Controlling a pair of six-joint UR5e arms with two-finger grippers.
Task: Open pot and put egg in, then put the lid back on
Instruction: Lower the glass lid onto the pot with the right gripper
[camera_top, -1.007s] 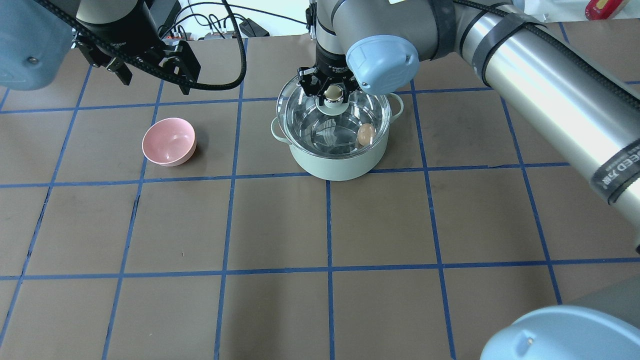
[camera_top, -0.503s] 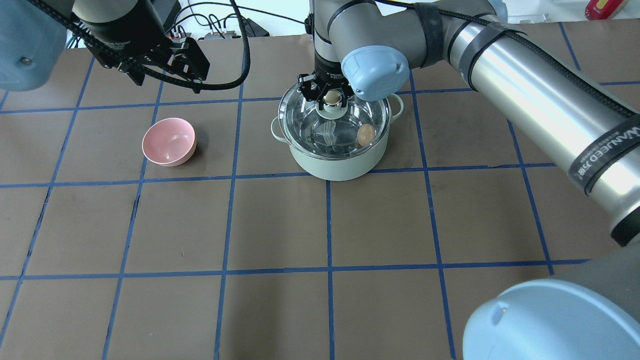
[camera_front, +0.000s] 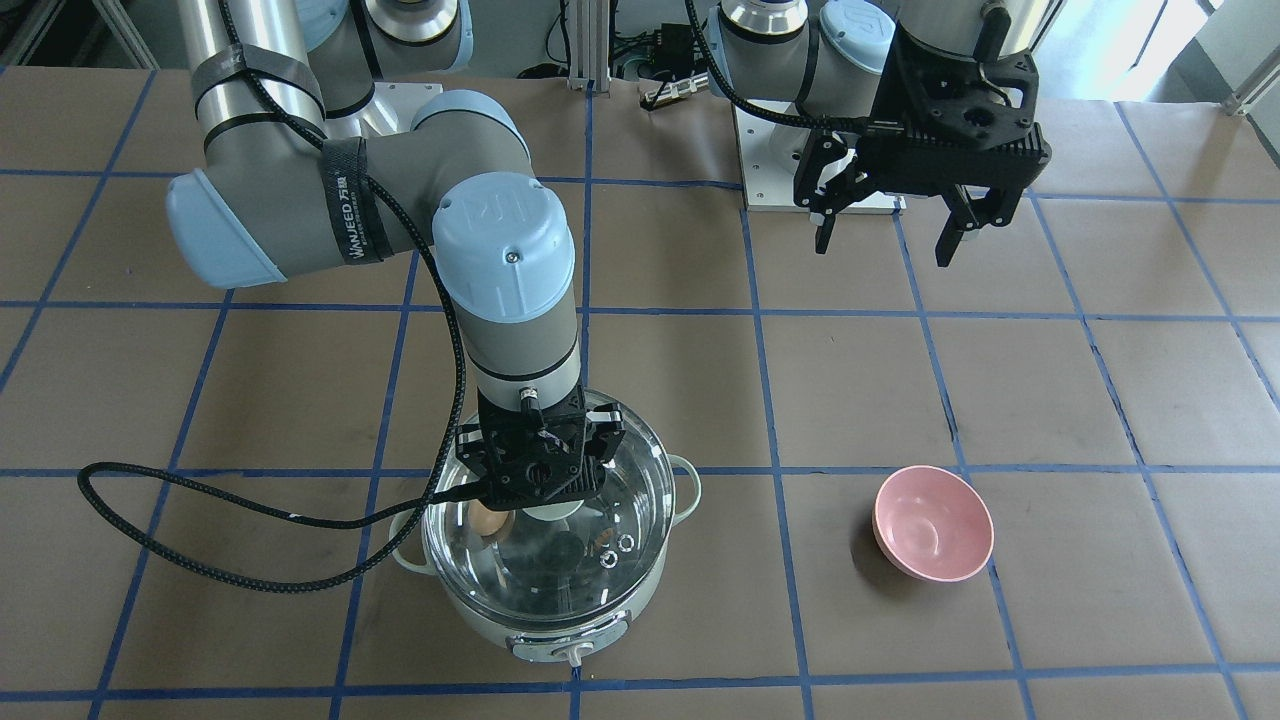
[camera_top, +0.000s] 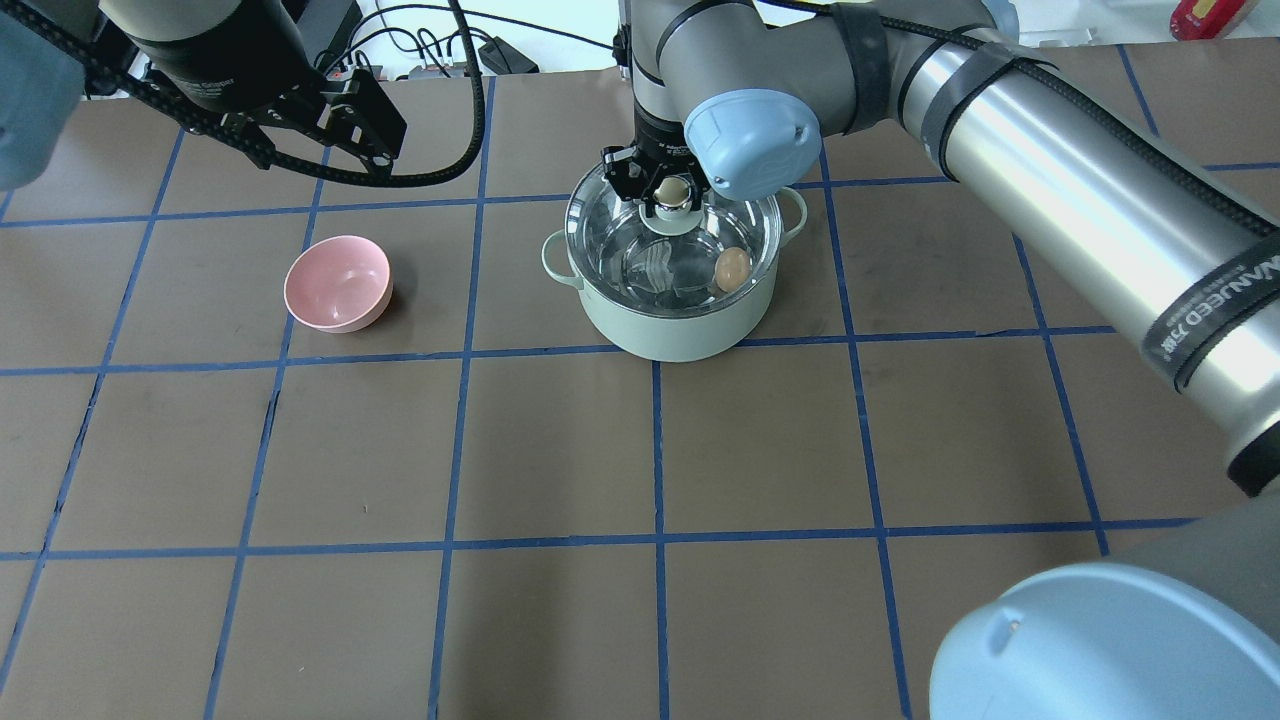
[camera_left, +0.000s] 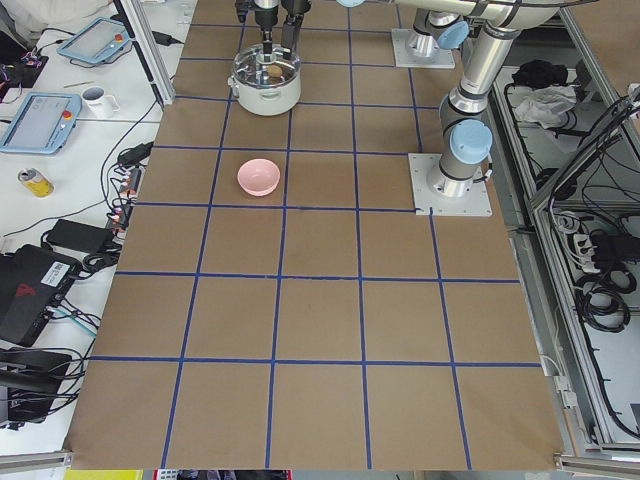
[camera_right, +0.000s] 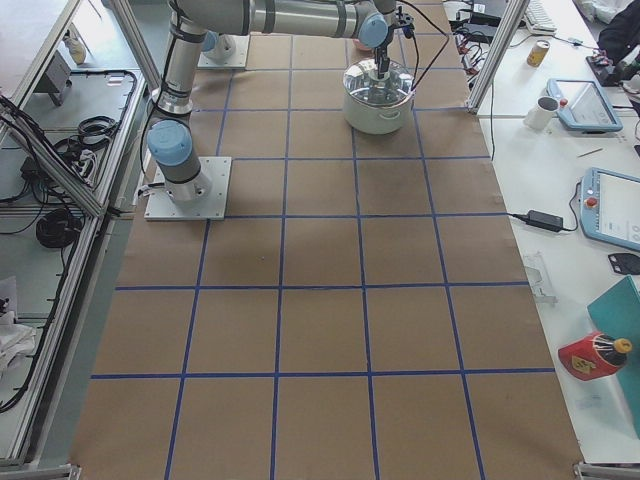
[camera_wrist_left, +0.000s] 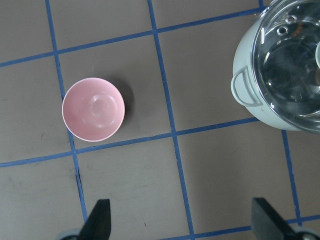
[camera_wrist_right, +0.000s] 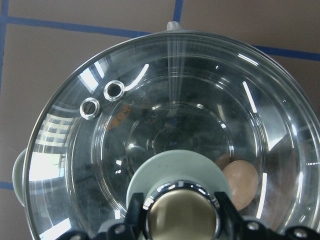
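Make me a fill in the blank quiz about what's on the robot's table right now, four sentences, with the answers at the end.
1. Inside the pot, under the glass lid, lies the ____.
2. The right gripper is shut on the lid's ____.
3. The left gripper hangs open above the table and holds ____.
4. The empty bowl beside the pot is coloured ____.
Answers: egg; knob; nothing; pink.

Lid (camera_wrist_right: 200, 100): clear glossy glass (two shiny metal vent rings (camera_wrist_right: 91, 107)). Pot (camera_top: 660, 335): smooth mint body, mirror-bright steel inside. Egg (camera_wrist_right: 241, 182) in pot: matt shell. Table cover (camera_top: 560, 450) under pot: matt brown paper.
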